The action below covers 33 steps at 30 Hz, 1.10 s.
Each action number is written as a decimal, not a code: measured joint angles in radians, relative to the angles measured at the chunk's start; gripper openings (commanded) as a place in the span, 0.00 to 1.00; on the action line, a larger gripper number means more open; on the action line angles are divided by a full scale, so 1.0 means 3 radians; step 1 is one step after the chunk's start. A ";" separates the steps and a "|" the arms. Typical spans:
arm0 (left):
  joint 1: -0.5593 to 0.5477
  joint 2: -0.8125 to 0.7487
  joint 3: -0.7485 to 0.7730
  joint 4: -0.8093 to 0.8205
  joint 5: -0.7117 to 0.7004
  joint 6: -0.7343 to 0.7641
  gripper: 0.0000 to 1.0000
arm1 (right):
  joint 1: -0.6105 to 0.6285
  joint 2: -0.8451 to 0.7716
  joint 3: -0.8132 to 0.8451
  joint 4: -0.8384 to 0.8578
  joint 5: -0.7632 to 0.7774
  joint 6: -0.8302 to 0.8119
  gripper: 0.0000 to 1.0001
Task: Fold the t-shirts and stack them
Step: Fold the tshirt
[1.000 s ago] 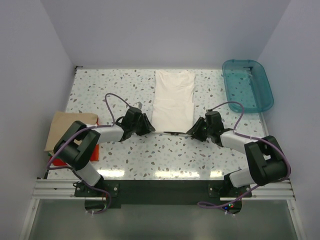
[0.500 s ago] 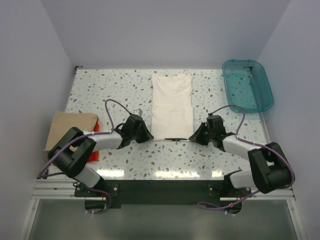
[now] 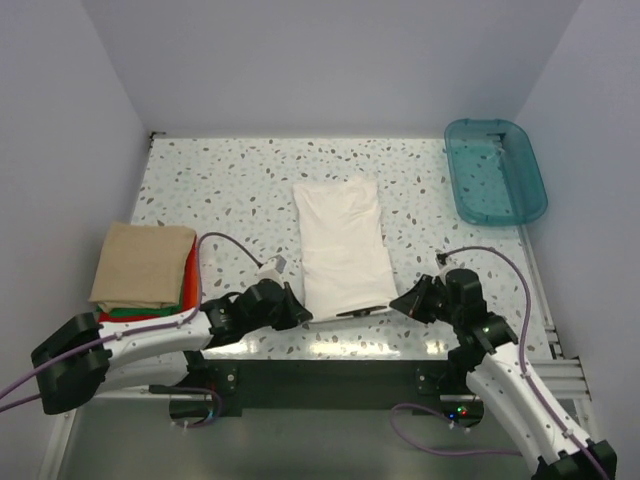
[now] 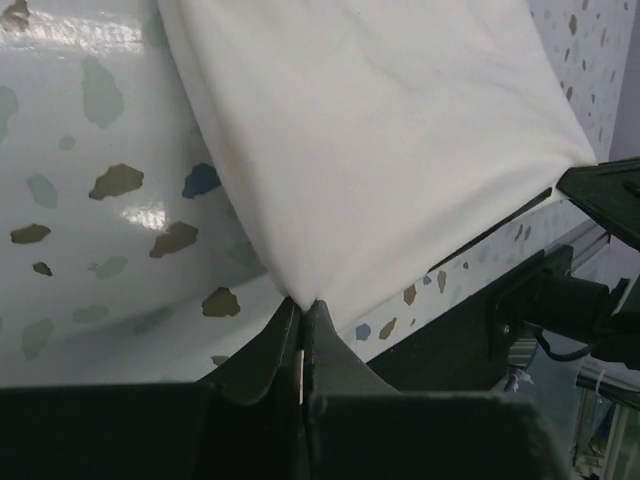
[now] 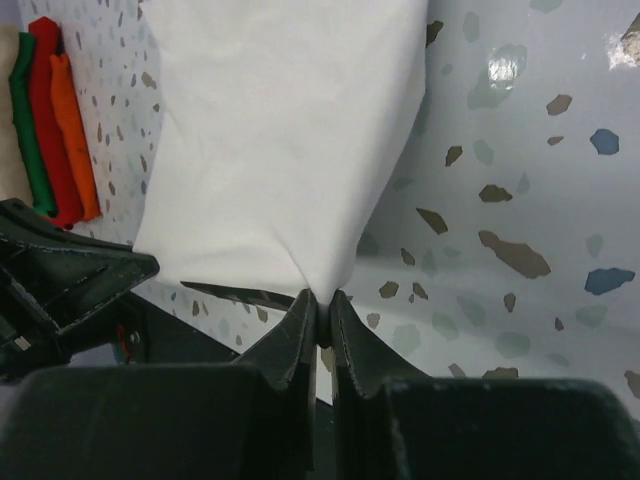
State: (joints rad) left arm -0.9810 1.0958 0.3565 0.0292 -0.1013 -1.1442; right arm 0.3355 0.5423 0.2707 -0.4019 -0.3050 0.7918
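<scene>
Large cream-white t-shirt (image 3: pixel 340 245), folded into a long narrow strip, smooth apart from faint creases, lying on the speckled tabletop (image 3: pixel 230 190) around mid-width and slightly slanted, with its near hem held up off it, a little short of the near edge. Left end effector (image 3: pixel 303 318) pinched tight on the near left corner of that hem, cloth puckering to a point between the closed tips. Right end effector (image 3: pixel 400 303) likewise clamped on the near right corner, hem taut between the two. At the left edge, a stack of folded shirts: tan shirt (image 3: pixel 145 262) on top, green shirt (image 3: pixel 135 312) and red shirt (image 3: pixel 190 272) peeking out beneath. Teal bin (image 3: pixel 495 170) at the far right corner. Compared with a second ago: strip dragged from the far middle of the tabletop toward the near edge, both arms drawn well back toward their bases, and both end effectors closed down from a partly open stance onto the corners.
</scene>
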 measured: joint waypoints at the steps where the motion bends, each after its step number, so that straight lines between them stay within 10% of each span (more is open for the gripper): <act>1: -0.0085 -0.0117 -0.0005 -0.0071 -0.0052 -0.0055 0.00 | 0.0000 -0.0140 0.0000 -0.0106 -0.0009 0.0000 0.00; 13: -0.0139 -0.0296 0.0740 -0.0835 -0.0500 -0.0052 0.00 | 0.0000 0.0273 0.0785 -0.0749 0.0085 -0.0220 0.00; 33: 0.1481 0.1403 0.2524 -0.0908 0.0164 0.0923 0.00 | -0.0053 0.3150 0.2914 -0.0163 0.0449 -0.0575 0.00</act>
State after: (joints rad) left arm -0.5365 1.5166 1.1137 -0.2432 -0.0521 -0.8673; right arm 0.3195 1.4872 1.1450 -0.4507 -0.1703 0.6193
